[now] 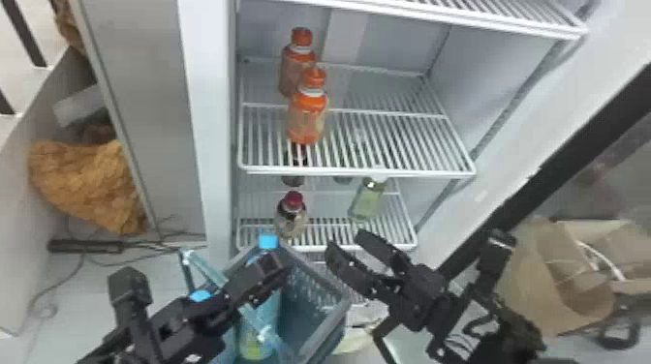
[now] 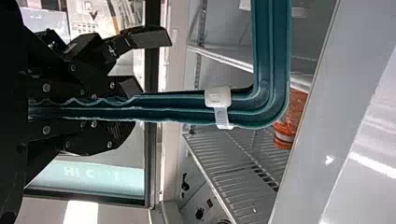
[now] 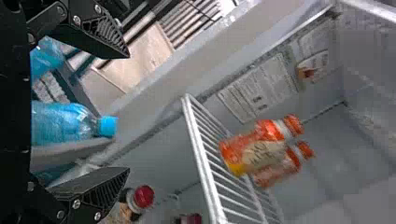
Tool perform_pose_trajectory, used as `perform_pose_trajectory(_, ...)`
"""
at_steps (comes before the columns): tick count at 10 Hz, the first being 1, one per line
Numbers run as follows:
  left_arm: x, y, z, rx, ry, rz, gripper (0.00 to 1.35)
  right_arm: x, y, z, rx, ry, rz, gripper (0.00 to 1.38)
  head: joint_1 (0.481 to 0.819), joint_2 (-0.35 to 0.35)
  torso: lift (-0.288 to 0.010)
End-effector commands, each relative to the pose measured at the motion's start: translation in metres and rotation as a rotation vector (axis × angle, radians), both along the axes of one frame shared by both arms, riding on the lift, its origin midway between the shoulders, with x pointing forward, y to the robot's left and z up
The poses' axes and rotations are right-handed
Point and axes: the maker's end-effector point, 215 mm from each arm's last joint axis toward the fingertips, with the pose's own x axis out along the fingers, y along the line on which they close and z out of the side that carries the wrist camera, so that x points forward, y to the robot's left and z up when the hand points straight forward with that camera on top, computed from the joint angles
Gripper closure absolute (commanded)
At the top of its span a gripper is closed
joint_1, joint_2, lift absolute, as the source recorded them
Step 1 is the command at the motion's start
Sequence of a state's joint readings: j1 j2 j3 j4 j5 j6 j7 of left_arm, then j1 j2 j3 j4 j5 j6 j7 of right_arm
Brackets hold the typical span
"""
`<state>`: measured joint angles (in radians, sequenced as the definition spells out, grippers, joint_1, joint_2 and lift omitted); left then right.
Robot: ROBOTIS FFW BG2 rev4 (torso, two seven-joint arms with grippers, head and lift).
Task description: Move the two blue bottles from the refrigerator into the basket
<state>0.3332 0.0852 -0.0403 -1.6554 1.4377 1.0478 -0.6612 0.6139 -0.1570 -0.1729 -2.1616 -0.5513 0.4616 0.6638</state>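
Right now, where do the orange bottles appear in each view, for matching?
Head view: upper middle; orange bottles upright on a white wire shelf.
Left wrist view: orange partly visible past the bend in the basket's handle.
Right wrist view: both on the wire shelf.
Shared landmark: white wire shelving.

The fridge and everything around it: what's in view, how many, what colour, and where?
Fridge: one, white, centre.
Shelves: at least three, white, inside it.
Orange bottles: two, upright, middle shelf.
Red-capped bottles: two, dark, lower shelf.
Green bottle: at least one, lower shelf.
Basket: one, blue-grey, before the fridge.
Blue bottles: two, in the basket.
Crumpled thing: one, orange-brown, left.
Cables: several, dark, floor at left.
Bag or box: one, brown, right.
Left gripper: one, black, shut on the basket's handle.
Right gripper: one, black, open, before the lower shelf.
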Motion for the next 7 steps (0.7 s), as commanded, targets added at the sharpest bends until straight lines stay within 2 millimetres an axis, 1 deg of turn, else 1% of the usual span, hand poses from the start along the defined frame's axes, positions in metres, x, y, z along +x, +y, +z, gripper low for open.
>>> perform_pose_trajectory(1, -0.002, 0.000, -0.002, 0.003, 0.006, 0.000, 1.20, -0.001, -0.025, 0.003, -0.018, -0.078, -0.076, 0.21, 0.695, -0.275, 0.000)
perform_pose_trajectory(2, -0.004, -0.001, -0.004, 0.002, 0.012, -0.002, 1.20, -0.004, -0.042, 0.002, -0.034, -0.119, -0.122, 0.21, 0.695, -0.302, 0.000)
perform_pose_trajectory(3, -0.006, -0.001, -0.005, 0.002, 0.017, -0.003, 1.20, -0.014, -0.052, -0.011, -0.059, -0.102, -0.140, 0.21, 0.695, -0.334, 0.000)
perform_pose_trajectory(4, -0.007, -0.001, -0.007, 0.005, 0.021, -0.006, 1.20, -0.023, -0.061, -0.013, -0.082, -0.115, -0.160, 0.21, 0.695, -0.350, 0.000)
perform_pose_trajectory(5, -0.009, -0.001, -0.008, 0.005, 0.026, -0.006, 1.20, -0.033, -0.066, -0.017, -0.097, -0.111, -0.181, 0.21, 0.695, -0.350, 0.000)
perform_pose_trajectory(6, -0.009, -0.001, -0.008, 0.005, 0.026, -0.006, 1.20, -0.041, -0.076, -0.011, -0.145, -0.134, -0.216, 0.21, 0.695, -0.350, 0.000)
perform_pose_trajectory(7, -0.011, -0.001, -0.010, 0.005, 0.031, -0.006, 1.20, -0.047, -0.091, 0.000, -0.224, -0.160, -0.251, 0.21, 0.695, -0.350, 0.000)
